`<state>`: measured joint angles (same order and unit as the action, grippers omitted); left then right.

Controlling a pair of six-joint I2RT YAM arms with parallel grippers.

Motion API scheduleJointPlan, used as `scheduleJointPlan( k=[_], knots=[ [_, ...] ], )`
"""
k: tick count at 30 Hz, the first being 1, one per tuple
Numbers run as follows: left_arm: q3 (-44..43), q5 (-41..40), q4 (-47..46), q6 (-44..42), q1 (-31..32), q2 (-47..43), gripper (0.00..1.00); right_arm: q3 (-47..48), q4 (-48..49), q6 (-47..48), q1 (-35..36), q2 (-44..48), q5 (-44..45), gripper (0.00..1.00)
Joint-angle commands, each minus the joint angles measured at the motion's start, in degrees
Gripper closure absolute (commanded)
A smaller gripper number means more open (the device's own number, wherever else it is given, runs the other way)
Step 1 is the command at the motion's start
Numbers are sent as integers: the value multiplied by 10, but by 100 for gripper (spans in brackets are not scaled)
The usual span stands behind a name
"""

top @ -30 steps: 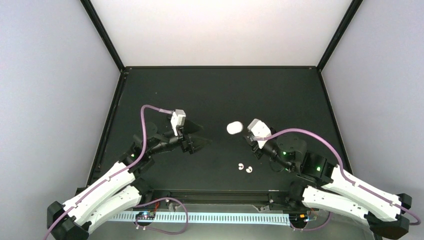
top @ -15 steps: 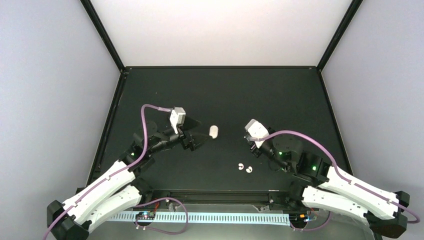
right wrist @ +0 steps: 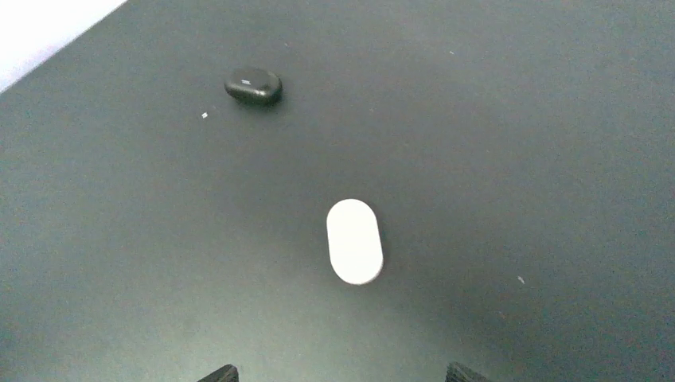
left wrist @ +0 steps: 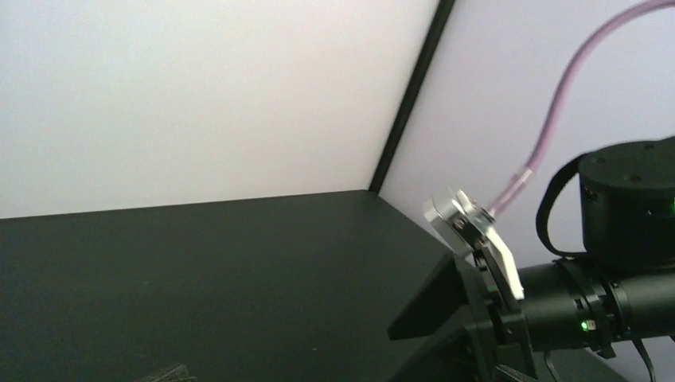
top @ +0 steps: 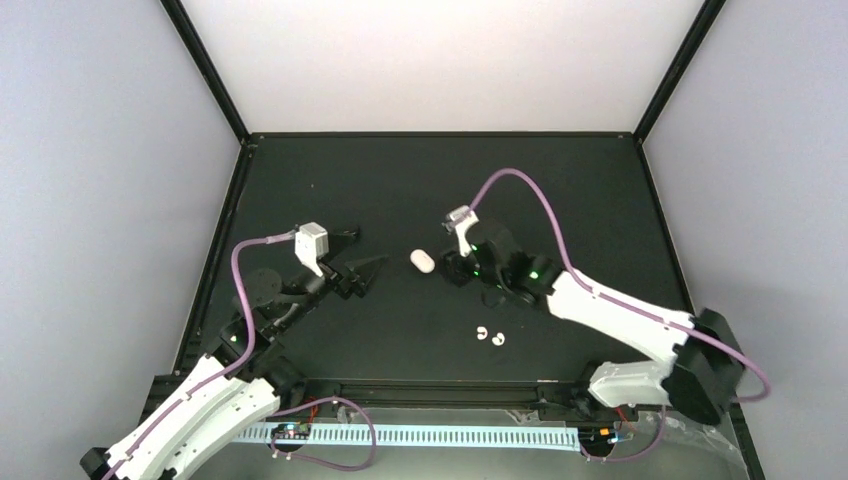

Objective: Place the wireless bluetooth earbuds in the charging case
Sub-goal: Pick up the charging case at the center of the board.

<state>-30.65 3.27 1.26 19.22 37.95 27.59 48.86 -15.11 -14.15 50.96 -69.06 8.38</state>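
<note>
While the right tool (right wrist: 344, 372) gapes wide and empty, the charging case (right wrist: 354, 241) lies just ahead of it.

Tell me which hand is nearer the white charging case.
Right. The right hand is open just right of the white charging case, which lies centred ahead of it. The left hand, also open, stands farther off on the case's left.
</note>
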Motion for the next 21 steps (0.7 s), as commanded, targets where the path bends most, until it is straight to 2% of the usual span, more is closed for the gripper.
scheduleJointPlan(
  k=[1, 6, 11, 15, 21],
  knots=[
    [-18, -79, 76, -32, 1, -16, 1, 88, 45, -60, -17, -110, -44, 32],
    [-34, -96, 119, -40, 1, -15, 1, 157, 35, -16, -32, -251, -61, 29],
    [-37, -92, 122, -40, 1, -13, 1, 232, -17, 31, -42, -350, -90, 21],
    [-37, -77, 120, -35, 1, -9, 1, 284, -62, 67, -42, -400, -85, 20],
    [-36, -67, 119, -30, 1, -8, 1, 310, -91, 96, -41, -452, -69, 23]
  ],
)
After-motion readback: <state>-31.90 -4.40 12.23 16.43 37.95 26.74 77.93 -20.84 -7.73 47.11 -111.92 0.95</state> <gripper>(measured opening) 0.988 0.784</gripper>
